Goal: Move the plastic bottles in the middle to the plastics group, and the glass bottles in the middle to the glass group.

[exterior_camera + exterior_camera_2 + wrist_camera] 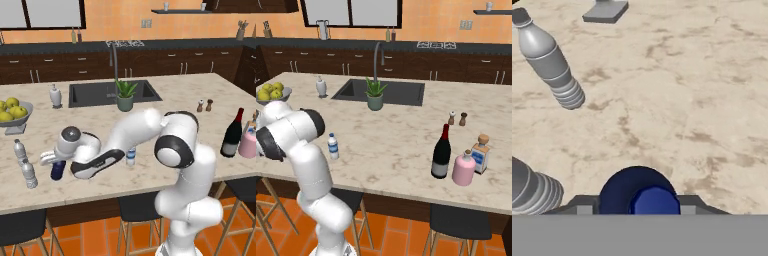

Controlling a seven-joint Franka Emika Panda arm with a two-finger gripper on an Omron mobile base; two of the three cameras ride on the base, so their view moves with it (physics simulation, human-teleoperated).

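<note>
Dark blue bottle (pixel 640 192) sits between the gripper (pixel 637 207) fingers, which flank it on both sides; contact can't be confirmed. It stands on the counter (pixel 165 107) just beside two grey ribbed bottles (pixel 25 165), near the left edge.

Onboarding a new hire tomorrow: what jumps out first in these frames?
The white arm folds low across the island's front left, its gripper around the dark blue bottle, right beside two greyish clear water bottles. At the far right end the tall wine bottle stands next to a squat pink container. One clear bottle with a blue label stands alone mid-counter.
</note>
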